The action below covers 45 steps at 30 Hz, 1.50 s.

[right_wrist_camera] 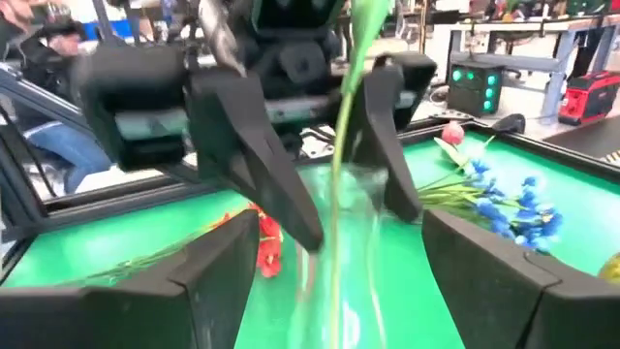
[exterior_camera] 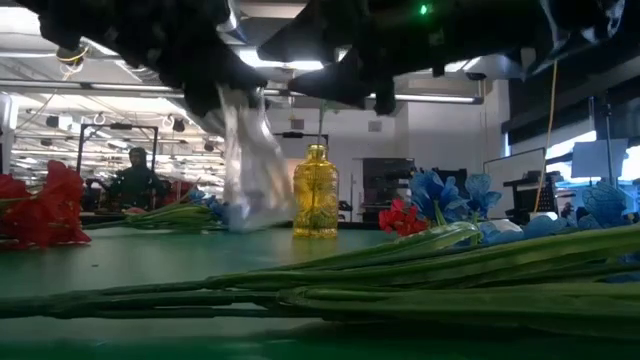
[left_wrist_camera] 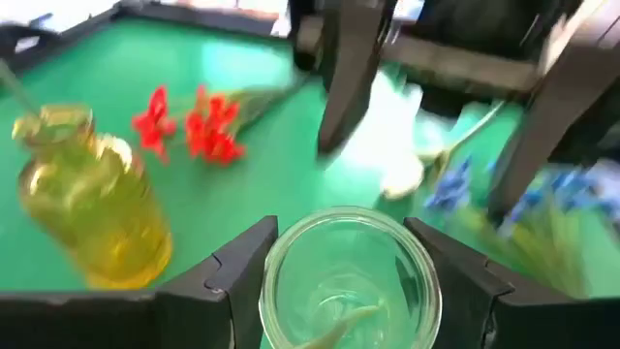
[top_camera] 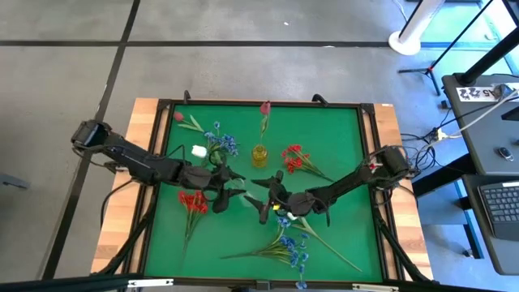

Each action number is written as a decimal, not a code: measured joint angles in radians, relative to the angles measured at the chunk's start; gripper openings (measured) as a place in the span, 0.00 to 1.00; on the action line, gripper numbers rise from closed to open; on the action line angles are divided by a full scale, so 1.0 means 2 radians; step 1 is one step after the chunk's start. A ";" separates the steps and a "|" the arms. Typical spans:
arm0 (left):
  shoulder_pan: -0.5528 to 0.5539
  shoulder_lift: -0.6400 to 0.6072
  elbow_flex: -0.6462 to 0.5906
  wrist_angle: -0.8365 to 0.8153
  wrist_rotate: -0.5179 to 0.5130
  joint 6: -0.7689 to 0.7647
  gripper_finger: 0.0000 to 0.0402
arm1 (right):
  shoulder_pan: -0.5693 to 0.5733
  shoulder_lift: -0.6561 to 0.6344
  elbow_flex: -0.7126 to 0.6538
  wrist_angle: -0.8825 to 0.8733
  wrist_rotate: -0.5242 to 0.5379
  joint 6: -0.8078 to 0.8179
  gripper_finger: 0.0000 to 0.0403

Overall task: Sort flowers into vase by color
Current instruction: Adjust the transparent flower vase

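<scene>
Looks like a robotics lab or workshop hall. Green felt-topped table with a black frame [top_camera: 324,122] on a grey concrete floor [top_camera: 65,81]; long ceiling strip lights [exterior_camera: 110,72] over rows of benches, seated person [exterior_camera: 135,180] possibly at one; laptop keyboard [top_camera: 499,203] on a side desk.

A green-topped desk [top_camera: 340,146] with a wooden border is filling the middle of the high view. A laptop [top_camera: 500,206] is sitting at the right edge, cables are trailing over the grey floor [top_camera: 73,65], and a white post base [top_camera: 409,40] is standing at upper right.
</scene>
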 joint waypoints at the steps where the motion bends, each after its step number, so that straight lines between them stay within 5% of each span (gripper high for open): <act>1: 0.000 0.000 0.002 -0.013 0.000 0.001 0.49 | 0.002 -0.011 0.000 -0.023 0.006 0.000 0.72; 19: -0.029 0.018 0.069 -0.075 -0.027 0.110 0.49 | 0.042 -0.138 0.000 -0.248 0.166 0.043 0.72; 32: -0.026 0.091 0.108 -0.098 -0.019 0.132 0.50 | 0.046 -0.144 0.000 -0.272 0.174 0.068 0.72; 45: -0.029 0.091 0.138 -0.169 -0.016 0.101 0.67 | 0.045 -0.144 0.000 -0.278 0.174 0.078 0.72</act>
